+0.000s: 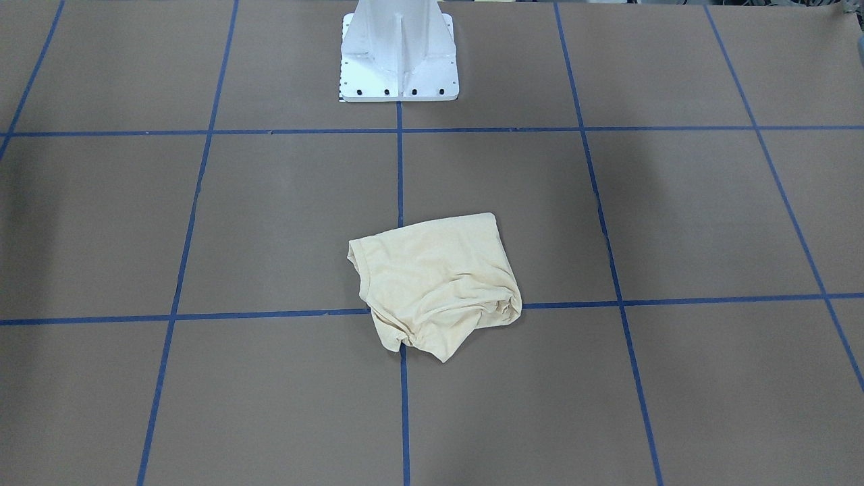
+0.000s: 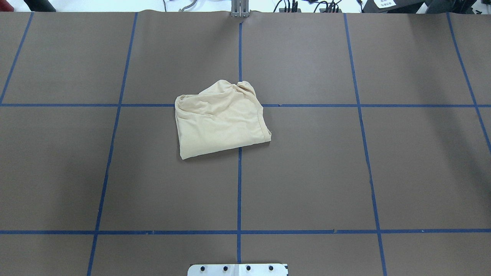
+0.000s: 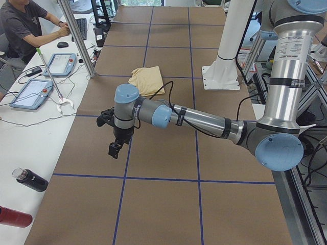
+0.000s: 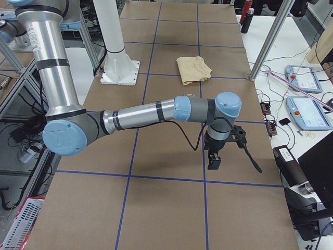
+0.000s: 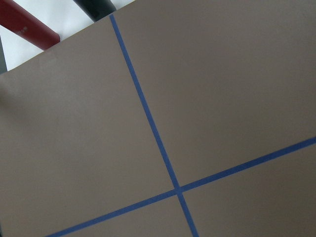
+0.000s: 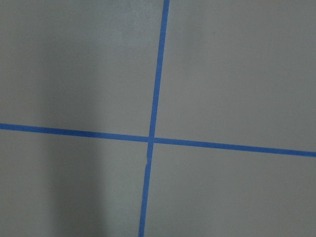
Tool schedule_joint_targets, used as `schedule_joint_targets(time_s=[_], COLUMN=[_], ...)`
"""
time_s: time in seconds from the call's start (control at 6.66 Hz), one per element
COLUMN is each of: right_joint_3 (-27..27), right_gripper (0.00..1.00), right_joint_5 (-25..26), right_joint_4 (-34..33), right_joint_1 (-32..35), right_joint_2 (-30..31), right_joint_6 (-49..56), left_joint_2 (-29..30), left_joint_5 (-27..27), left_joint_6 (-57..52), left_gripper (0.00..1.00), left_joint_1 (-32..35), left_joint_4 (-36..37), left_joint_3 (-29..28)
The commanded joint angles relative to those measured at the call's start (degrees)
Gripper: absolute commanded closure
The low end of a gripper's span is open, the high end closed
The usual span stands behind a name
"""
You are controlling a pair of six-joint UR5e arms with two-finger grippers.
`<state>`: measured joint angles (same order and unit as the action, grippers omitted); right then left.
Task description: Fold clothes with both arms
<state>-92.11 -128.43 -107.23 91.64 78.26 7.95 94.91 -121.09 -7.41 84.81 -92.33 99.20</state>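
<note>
The clothes (image 1: 435, 280) lie as one pale cream-yellow bundle, roughly folded and wrinkled, near the middle of the brown table (image 2: 307, 172). The bundle (image 2: 220, 119) sits across a blue tape crossing, and no print shows. No arm reaches into the overhead or front views. In the left side view my left gripper (image 3: 115, 149) hangs over the table's left end, far from the clothes (image 3: 146, 80). In the right side view my right gripper (image 4: 214, 160) hangs over the right end, well short of the clothes (image 4: 193, 69). I cannot tell whether either gripper is open or shut. The right wrist view shows only table and tape.
The white pedestal base (image 1: 398, 61) stands at the robot's edge. Beyond the far edge run metal posts (image 3: 76, 35), teach pendants (image 3: 30, 92) and cables. A person (image 3: 25, 25) sits at the side desk. A black bottle (image 3: 30, 179) and a red bottle (image 3: 13, 217) lie off the left end.
</note>
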Motion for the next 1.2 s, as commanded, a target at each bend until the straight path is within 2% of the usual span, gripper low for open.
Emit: schedule_joint_targets(time_s=[0.0, 0.15, 0.3, 0.45, 1.05], right_joint_3=[-0.2, 0.1, 0.0, -0.3, -0.1], right_gripper=[0.0, 0.0, 0.0, 0.0, 0.0], right_joint_5=[-2.7, -5.3, -6.9, -6.7, -2.4], right_joint_4=[-0.7, -1.4, -1.9, -1.8, -1.0], right_joint_1=[0.7, 0.7, 0.7, 0.7, -2.9], right_joint_2=[2.8, 3.4, 3.5, 3.9, 7.2], right_joint_6=[0.1, 0.1, 0.0, -0.2, -6.4], left_joint_2=[0.2, -0.6, -1.1, -2.3, -3.3], left_joint_5=[-0.5, -2.5, -7.3, -8.5, -8.6], left_joint_6=[-1.6, -1.6, -1.6, -1.5, -1.1], left_gripper=[0.0, 0.0, 0.0, 0.0, 0.0], left_joint_1=[0.8, 0.8, 0.8, 0.8, 0.8], left_joint_4=[7.5, 7.6, 7.7, 7.6, 7.0], left_joint_3=[0.0, -0.4, -1.5, -2.9, -3.0])
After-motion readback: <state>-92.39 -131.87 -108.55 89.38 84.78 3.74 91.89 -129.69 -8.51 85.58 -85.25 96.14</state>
